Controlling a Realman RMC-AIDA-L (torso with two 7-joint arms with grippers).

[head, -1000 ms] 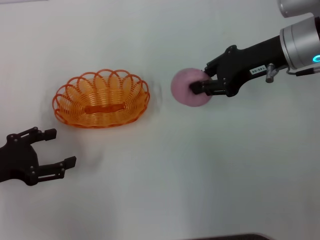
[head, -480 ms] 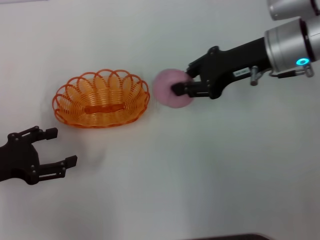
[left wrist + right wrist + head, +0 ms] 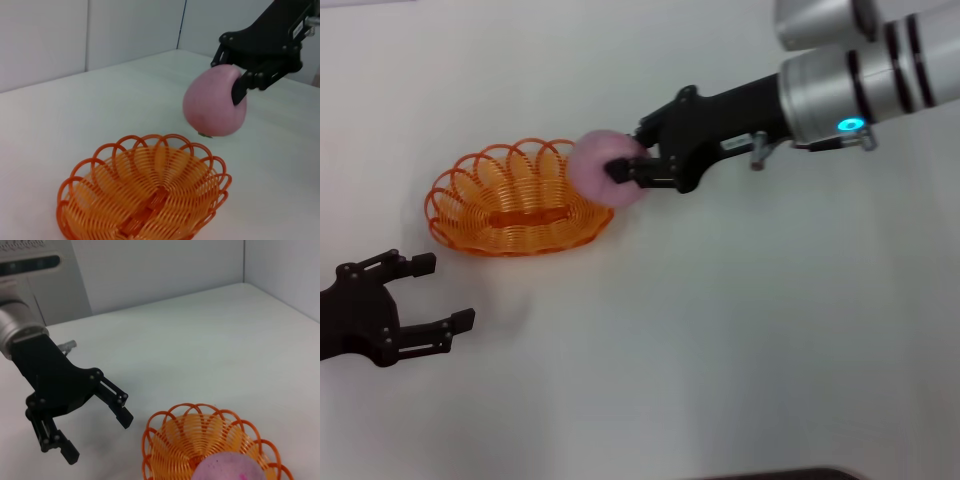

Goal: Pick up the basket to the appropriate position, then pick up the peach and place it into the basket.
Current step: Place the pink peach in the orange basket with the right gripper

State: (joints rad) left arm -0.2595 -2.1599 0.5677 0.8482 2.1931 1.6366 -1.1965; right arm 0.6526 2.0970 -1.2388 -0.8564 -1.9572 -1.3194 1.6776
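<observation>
The orange wire basket (image 3: 510,200) with a scalloped rim sits on the white table at the left; it also shows in the left wrist view (image 3: 145,200) and the right wrist view (image 3: 200,440). My right gripper (image 3: 620,168) is shut on the pink peach (image 3: 598,167) and holds it in the air over the basket's right rim. The peach shows in the left wrist view (image 3: 214,102) and at the lower edge of the right wrist view (image 3: 227,469). My left gripper (image 3: 435,295) is open and empty near the table's front left, apart from the basket; it also shows in the right wrist view (image 3: 95,430).
The white table (image 3: 720,330) stretches to the right and front of the basket. White walls (image 3: 75,35) stand behind the table in the wrist views.
My right gripper has carried the peach leftward from right of the basket to above the basket's right rim. The basket and the left gripper have not moved.
</observation>
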